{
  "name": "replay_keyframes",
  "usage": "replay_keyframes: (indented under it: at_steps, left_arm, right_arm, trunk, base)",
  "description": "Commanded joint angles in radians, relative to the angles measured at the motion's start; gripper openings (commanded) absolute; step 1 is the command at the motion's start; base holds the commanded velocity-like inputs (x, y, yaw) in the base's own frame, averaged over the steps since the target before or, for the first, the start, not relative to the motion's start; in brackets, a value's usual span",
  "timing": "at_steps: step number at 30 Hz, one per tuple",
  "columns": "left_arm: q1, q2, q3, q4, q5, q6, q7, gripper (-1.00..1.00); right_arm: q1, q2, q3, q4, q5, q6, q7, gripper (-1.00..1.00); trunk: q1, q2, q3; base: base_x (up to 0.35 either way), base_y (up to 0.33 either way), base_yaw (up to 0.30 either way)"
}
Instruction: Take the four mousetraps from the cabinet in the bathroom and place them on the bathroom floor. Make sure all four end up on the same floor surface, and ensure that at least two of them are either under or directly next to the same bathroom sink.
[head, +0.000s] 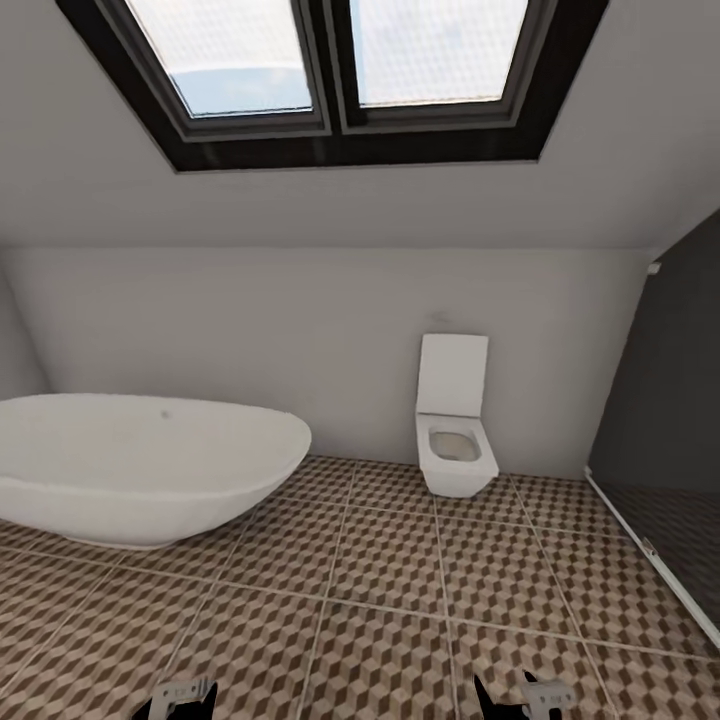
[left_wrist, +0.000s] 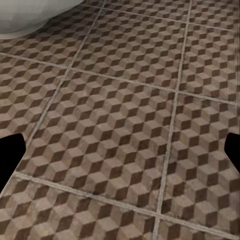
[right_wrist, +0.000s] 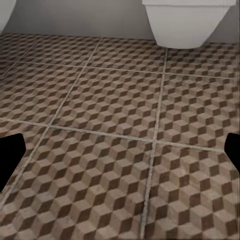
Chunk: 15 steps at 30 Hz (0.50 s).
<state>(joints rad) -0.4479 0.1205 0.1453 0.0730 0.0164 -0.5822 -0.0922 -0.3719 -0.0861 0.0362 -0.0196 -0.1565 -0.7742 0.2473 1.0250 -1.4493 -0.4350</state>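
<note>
Both grippers hang low over the brown-and-beige cube-patterned bathroom floor (head: 400, 600) with pale grout lines. Left gripper (left_wrist: 120, 150) shows black fingertips (left_wrist: 10, 155) spread wide apart with nothing between them; right gripper (right_wrist: 120, 155) is likewise spread wide and empty. An oval white bathtub (head: 140, 465) stands at the floor's left edge, and a white toilet (head: 455, 430) stands against the far wall, beside a dark grey upright panel (head: 670, 540).
</note>
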Motion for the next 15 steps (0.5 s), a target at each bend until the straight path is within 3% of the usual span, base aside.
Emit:
replay_keyframes:
  at_steps: [1,15]
  left_arm:
    - [-0.002,0.001,0.008,0.004,0.002,-0.005,-0.009,1.00]
    - [-0.002,0.001,0.008,0.004,0.002,-0.005,-0.009,1.00]
  right_arm:
    - [-0.001,0.000,0.004,0.001,-0.011,-0.002,0.007,1.00]
    - [-0.001,0.000,0.004,0.001,-0.011,-0.003,0.007,1.00]
  trunk:
    - [0.000,-0.001,-0.001]
    - [0.000,-0.001,0.007]
  base:
    - [0.000,0.000,-0.251]
    - [0.000,0.000,-0.253]
